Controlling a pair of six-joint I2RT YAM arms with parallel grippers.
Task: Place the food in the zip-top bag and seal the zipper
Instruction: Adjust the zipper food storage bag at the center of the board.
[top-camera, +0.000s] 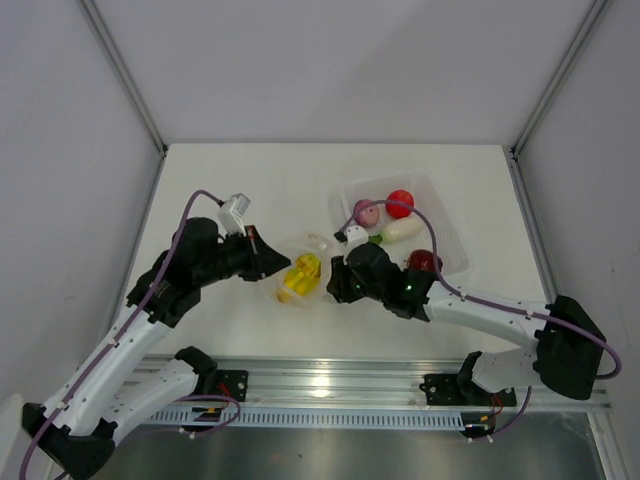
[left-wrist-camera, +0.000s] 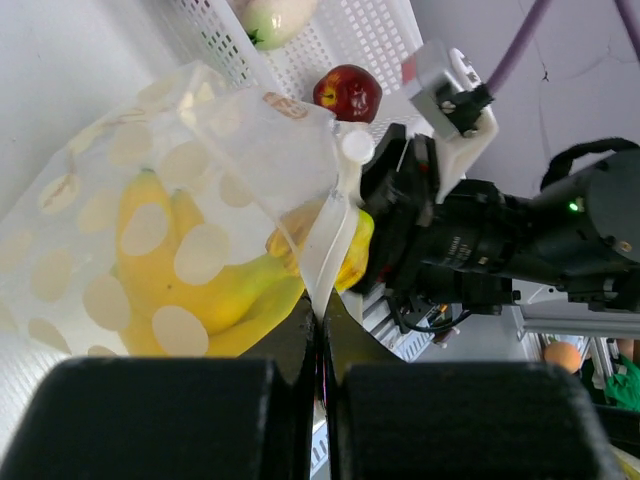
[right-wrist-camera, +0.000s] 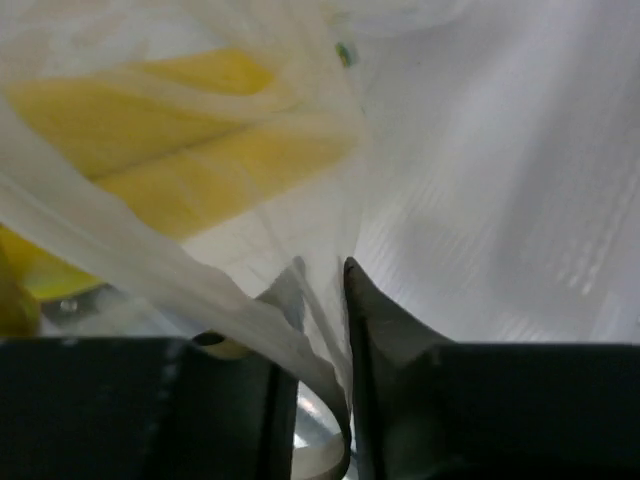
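The zip-top bag (top-camera: 300, 272) lies between my two grippers with the yellow banana bunch (top-camera: 301, 277) inside it. My left gripper (top-camera: 272, 262) is shut on the bag's left edge. In the left wrist view its jaws (left-wrist-camera: 322, 320) pinch the white mouth strip, with the banana bunch (left-wrist-camera: 190, 285) behind the dotted film (left-wrist-camera: 150, 190). My right gripper (top-camera: 336, 280) is at the bag's right edge. Its jaws (right-wrist-camera: 322, 265) stand a little apart with bag film (right-wrist-camera: 300, 330) running between them.
A translucent white tray (top-camera: 450, 235) at the back right holds the pink-purple onion (top-camera: 366, 212), red fruit (top-camera: 400, 202), white oblong piece (top-camera: 402, 231), green bit (top-camera: 375, 239) and dark red apple (top-camera: 422, 262). The right arm's wrist (left-wrist-camera: 480, 250) is close to my left fingers.
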